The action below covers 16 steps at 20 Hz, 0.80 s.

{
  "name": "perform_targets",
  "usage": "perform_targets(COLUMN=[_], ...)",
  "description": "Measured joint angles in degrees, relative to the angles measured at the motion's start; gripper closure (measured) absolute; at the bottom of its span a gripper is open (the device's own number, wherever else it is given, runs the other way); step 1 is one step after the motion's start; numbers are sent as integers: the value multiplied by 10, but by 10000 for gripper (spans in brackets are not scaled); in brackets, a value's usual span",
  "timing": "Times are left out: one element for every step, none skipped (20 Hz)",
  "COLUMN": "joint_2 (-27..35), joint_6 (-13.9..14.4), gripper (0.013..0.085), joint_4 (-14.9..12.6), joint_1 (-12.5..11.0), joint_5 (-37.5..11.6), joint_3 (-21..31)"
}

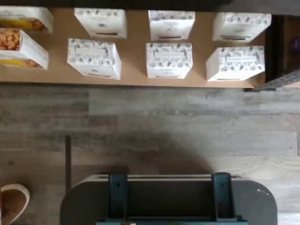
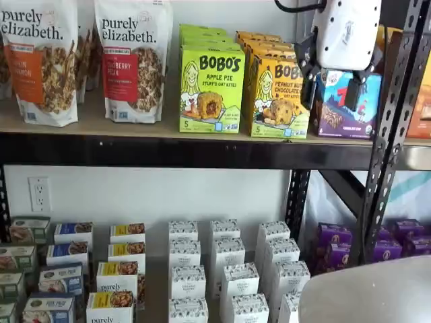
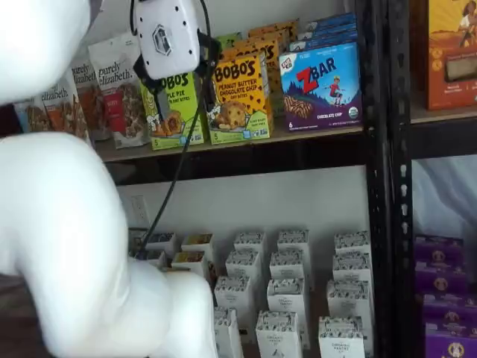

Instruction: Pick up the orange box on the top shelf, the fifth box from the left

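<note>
The orange box [image 2: 276, 101] [image 3: 240, 97] stands upright on the top shelf [image 2: 168, 151] [image 3: 246, 153] and reads "BOBO'S Peanut Butter Chocolate Chip". It stands between a lime-green box and a blue box. My gripper [image 2: 330, 91] [image 3: 184, 101] hangs in front of the shelf at box height, open, with a plain gap between its black fingers and nothing in them. It is apart from the orange box. In one shelf view its left finger overlaps the box's right edge. The wrist view does not show the orange box.
A lime-green Apple Pie box [image 2: 211, 87] stands left of the orange one and a ZBar box [image 2: 347, 111] [image 3: 320, 78] right of it. Granola bags [image 2: 135, 60] fill the shelf's left. A black perforated upright [image 2: 390, 121] stands at the right. White cartons [image 2: 229, 269] [image 1: 168, 61] sit on the lower level.
</note>
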Motion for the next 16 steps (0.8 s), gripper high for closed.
perform_targets(joint_2=[6,13,21,31,40,47,54,62,71,82,93,101,111,120,132,142], joint_6=[0,-1,-2,-3,-3,-3,-3,-3,-5,-6,-8,-10,-11,-13,-15,-17], gripper=[130,130,130,130,130,130,130,130,130,130,130,130,130,130,130,130], joint_4=[-1,-3,-6,-12,-18,-23,-28,-31,-32,-32,-31,-30,-28,-27,-24,-20], joint_1=[0,0,0,1,2,4,5,5,4,1,-2,-4,-6,-8,-11,-15], joint_5=[-7,-12,-18,-23,-27,-31,-35,-40,-46,-53,-61,-68,-75,-81,-87,-91], joint_3=[-1,-4,-6,-11,-16,-20,-23,-27,-33,-39,-46,-52,-59,-66,-76,-84])
